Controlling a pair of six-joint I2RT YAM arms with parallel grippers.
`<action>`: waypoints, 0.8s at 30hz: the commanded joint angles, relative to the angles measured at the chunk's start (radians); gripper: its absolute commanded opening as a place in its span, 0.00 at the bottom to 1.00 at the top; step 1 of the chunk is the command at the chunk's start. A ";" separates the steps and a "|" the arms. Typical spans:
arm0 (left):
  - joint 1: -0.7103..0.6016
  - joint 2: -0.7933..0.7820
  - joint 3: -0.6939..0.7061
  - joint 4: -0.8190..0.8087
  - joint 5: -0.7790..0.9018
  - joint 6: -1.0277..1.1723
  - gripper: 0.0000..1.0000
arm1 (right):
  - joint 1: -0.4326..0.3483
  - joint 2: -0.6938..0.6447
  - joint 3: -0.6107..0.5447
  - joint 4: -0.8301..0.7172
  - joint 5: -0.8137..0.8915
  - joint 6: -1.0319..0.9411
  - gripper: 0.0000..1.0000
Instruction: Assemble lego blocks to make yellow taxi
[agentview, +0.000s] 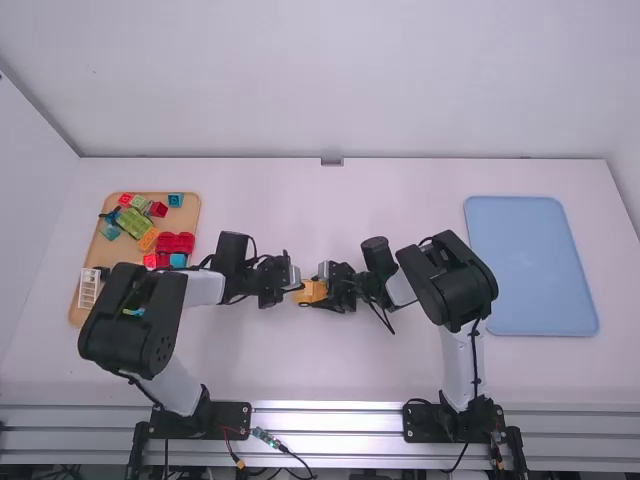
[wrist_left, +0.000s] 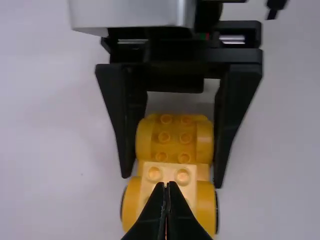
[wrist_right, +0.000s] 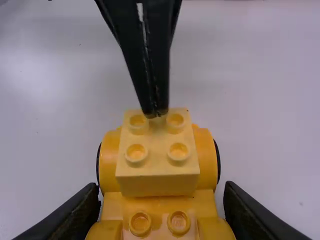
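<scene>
Between the two arms in the high view is the yellow car base (agentview: 312, 291), with my left gripper (agentview: 292, 288) at its left end and my right gripper (agentview: 328, 291) at its right end. A paler yellow block (wrist_right: 157, 172) sits on the base's far end in the right wrist view. My left gripper (wrist_left: 166, 186) is shut, its tips over that block with nothing between them. My right gripper (wrist_right: 161, 197) has one finger on each side of the base (wrist_right: 160, 202), near its fenders; the left wrist view shows both against the yellow sides.
A wooden tray (agentview: 90, 262) at the left holds several coloured blocks, a red piece (agentview: 176, 243) and a white rack (agentview: 88, 288). At the right lies a blue tray (agentview: 530, 265).
</scene>
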 joint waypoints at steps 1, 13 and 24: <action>-0.006 0.054 0.003 0.011 0.016 -0.050 0.02 | 0.005 0.014 0.003 -0.013 0.036 -0.001 0.58; -0.009 0.131 0.047 -0.063 0.055 0.009 0.02 | 0.004 0.014 0.003 -0.013 0.039 -0.002 0.58; -0.016 0.204 0.044 -0.070 -0.014 0.009 0.02 | 0.004 0.014 0.003 -0.011 0.039 -0.001 0.58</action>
